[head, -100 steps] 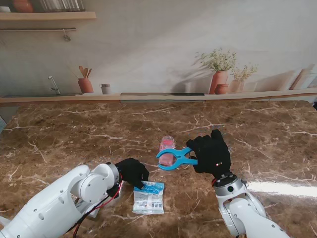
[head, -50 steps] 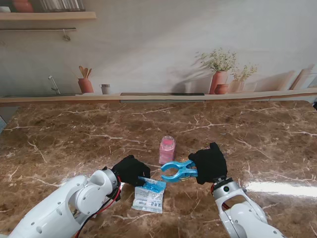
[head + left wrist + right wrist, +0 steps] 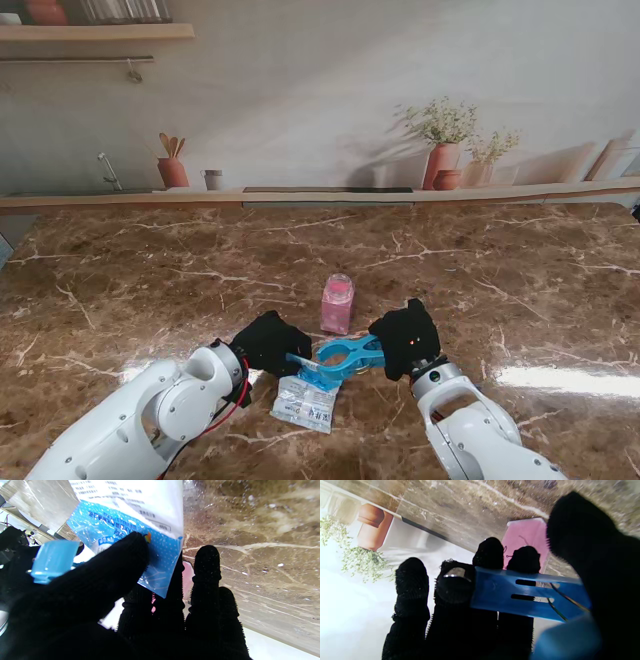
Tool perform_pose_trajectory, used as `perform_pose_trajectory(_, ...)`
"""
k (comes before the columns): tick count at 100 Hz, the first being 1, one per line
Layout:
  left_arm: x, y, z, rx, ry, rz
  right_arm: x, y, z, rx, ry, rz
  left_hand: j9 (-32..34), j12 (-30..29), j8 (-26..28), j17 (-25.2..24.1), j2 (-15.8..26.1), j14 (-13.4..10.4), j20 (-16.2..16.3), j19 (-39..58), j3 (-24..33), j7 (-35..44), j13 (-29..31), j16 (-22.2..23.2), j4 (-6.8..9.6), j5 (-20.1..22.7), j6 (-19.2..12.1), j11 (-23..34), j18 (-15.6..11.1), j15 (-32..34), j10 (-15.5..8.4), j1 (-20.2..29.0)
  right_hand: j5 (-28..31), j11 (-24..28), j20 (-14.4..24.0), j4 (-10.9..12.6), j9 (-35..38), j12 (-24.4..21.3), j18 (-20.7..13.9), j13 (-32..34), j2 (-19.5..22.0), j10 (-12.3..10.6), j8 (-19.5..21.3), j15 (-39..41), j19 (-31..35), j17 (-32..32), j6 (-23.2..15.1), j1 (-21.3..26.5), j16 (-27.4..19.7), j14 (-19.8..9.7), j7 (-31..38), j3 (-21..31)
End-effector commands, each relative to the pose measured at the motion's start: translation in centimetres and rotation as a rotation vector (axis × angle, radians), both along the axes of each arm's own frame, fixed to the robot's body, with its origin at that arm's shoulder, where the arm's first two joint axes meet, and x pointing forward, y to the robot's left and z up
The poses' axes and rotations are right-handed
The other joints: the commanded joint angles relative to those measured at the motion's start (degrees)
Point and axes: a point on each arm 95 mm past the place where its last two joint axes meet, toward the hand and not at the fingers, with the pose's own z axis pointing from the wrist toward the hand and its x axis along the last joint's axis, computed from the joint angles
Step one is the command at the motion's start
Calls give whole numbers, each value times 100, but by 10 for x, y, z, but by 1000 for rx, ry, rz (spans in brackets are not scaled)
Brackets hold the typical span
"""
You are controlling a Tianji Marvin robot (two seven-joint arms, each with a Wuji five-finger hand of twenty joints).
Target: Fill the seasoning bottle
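Left hand: my left hand [image 3: 268,342] pinches the blue top edge of the seasoning packet [image 3: 304,398]; in the left wrist view the thumb [image 3: 117,562] presses on the packet's blue dotted part [image 3: 125,527], with the other fingers behind it.
Right hand: my right hand [image 3: 404,341] is closed around the handles of the blue clip [image 3: 345,356], thumb on one side [image 3: 590,555], fingers [image 3: 490,555] on the other.
Clip: its tip points toward my left hand and meets the packet's blue top edge; whether it bites the packet I cannot tell.
Seasoning packet: tilted, its top lifted between my two hands, its white lower part nearer to me, close over the worktop [image 3: 150,280].
Seasoning bottle: the pink bottle [image 3: 337,303] stands upright on the worktop, just beyond the clip, between both hands and farther from me.
Backdrop: printed wall with plant pots [image 3: 444,160] behind the worktop.
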Motion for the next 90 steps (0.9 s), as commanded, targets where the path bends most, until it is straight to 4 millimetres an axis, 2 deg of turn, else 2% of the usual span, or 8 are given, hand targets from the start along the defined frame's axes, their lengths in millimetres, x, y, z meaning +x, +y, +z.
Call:
perform_pose_trajectory(1, 0, -3, -1, -7, 1, -6, -3, 1, -7, -20, 44, -3, 308, -42, 39, -13, -12, 18, 93, 38, 413, 453, 108, 68, 130, 355, -618, 161, -63, -52, -50, 101, 1281, 3123, 118, -85, 1087, 260, 176, 202, 204, -357, 747, 124, 242, -34, -699, 432, 133, -147, 2468, 448)
perform_pose_trajectory(30, -1, -5, -3, -21, 4, -10, -4, 5, -17, -51, 139, -1, 297, -56, -10, -18, 0, 20, 100, 34, 401, 480, 102, 74, 126, 345, -620, 152, -57, -67, -40, 111, 1229, 3021, 106, -103, 1062, 219, 142, 129, 290, -377, 773, 56, 203, -91, -717, 354, 120, -147, 2430, 394)
perform_pose_trajectory(51, -1, -9, -4, -26, 8, -22, -7, 9, -19, -41, 191, 7, 292, -64, -53, -18, 13, 25, 113, 40, 381, 488, 100, 53, 124, 340, -625, 146, -60, -81, -43, 109, 908, 2414, 50, -168, 825, 166, 38, -190, 520, -387, 767, -348, -23, -327, -716, -15, -5, -149, 1961, 187)
perform_pose_trajectory(57, -1, -10, -4, -27, 7, -24, -9, 10, -19, -41, 208, 14, 291, -69, -69, -18, 17, 22, 117, 40, 375, 489, 99, 47, 126, 338, -621, 142, -60, -80, -43, 110, 549, 1962, 26, -823, 533, 27, -17, -473, 427, -375, 322, -749, -211, -504, -600, -98, -120, -150, 1381, 45)
perform_pose_trajectory(65, -1, -12, -5, -27, 6, -24, -12, 10, -18, -53, 231, 24, 290, -73, -86, -18, 20, 24, 119, 40, 368, 488, 90, 40, 127, 331, -623, 139, -60, -83, -46, 108, -197, 1335, 8, -1209, -24, -232, -99, -959, 310, -379, -120, -1322, -474, -763, -487, -349, -284, -158, 558, -27)
perform_pose_trajectory(70, 0, -12, -5, -25, 7, -25, -15, 10, -17, -59, 243, 30, 287, -76, -102, -27, 29, 14, 120, 34, 364, 484, 88, 34, 128, 326, -625, 135, -64, -85, -47, 108, -705, 906, 55, -1046, -463, -448, -152, -1332, 419, -358, -488, -1688, -619, -936, -297, -596, -354, -146, 162, -7)
perform_pose_trajectory(77, 0, -13, -6, -23, 11, -23, -18, 11, -15, -64, 249, 39, 284, -82, -120, -26, 29, 17, 122, 31, 357, 492, 90, 32, 130, 332, -618, 130, -65, -80, -39, 117, -1216, 359, 147, -307, -1035, -829, -252, -1798, 640, -283, -686, -2283, -861, -1130, -49, -930, -524, -111, -202, 15)
perform_pose_trajectory(90, 2, -13, -8, -18, 18, -23, -24, 12, -10, -72, 275, 56, 287, -87, -162, -38, 39, 22, 123, 21, 342, 488, 81, 18, 129, 322, -618, 127, -62, -84, -44, 121, -2061, -790, 135, -269, -1920, -2029, -329, -2410, 846, -28, -2090, -3372, -1594, -1496, 744, -1212, -1152, 2, -1919, -91)
